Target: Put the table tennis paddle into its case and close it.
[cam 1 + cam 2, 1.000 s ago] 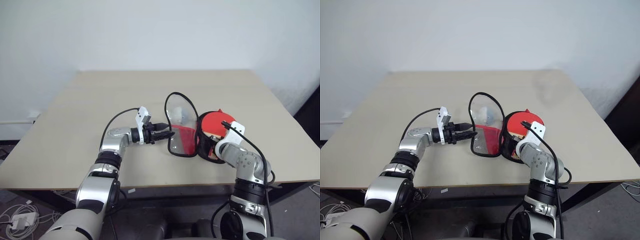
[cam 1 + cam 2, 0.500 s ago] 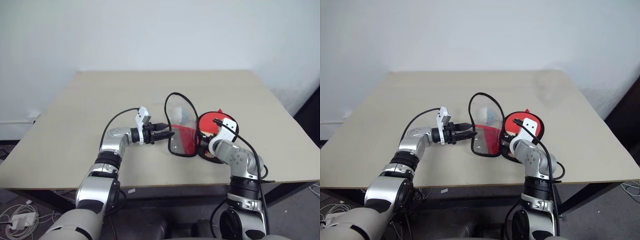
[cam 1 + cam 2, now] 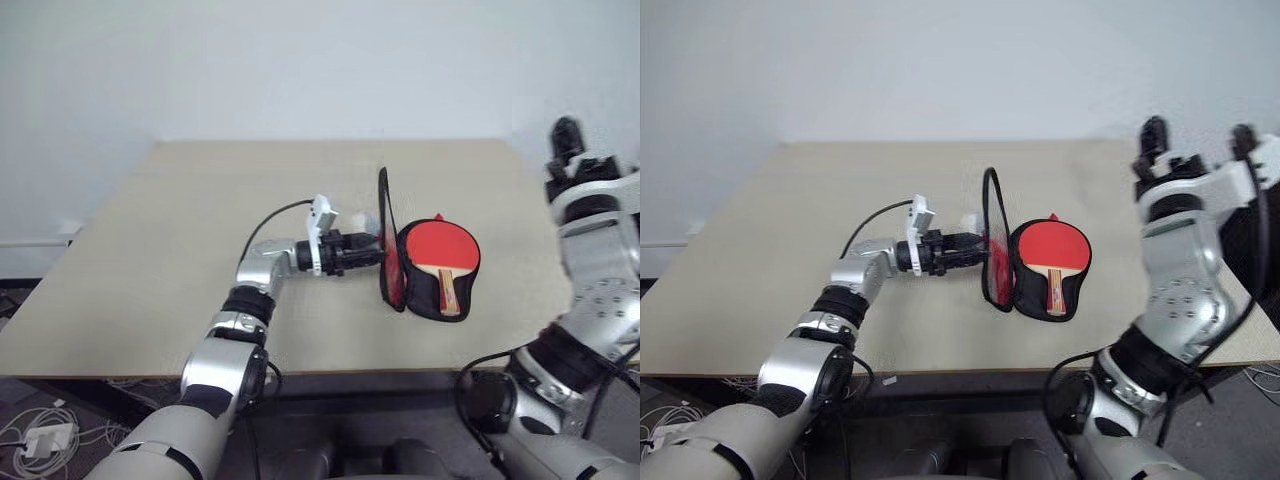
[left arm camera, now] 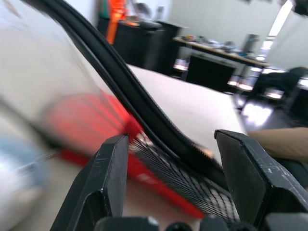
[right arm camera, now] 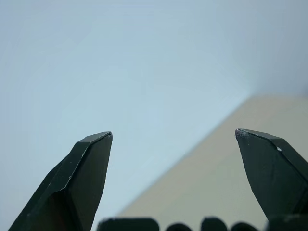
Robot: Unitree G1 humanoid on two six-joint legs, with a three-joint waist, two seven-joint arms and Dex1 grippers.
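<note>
Two black fingers of the left gripper are pushing against the lid flap of the case, holding it on edge almost upright; in the left wrist view the black trim and mesh pocket are passing between the fingertips, though the blur there is making the exact contact hard to judge. Outward from that flap, toward three o'clock, the other half of the case is lying flat on the table, and the table tennis paddle is resting in it, red face up, its wooden handle pointing toward six o'clock. Well apart, at about two o'clock, the right gripper is hanging high above the table's edge, fingers spread wide and gripping nothing.
</note>
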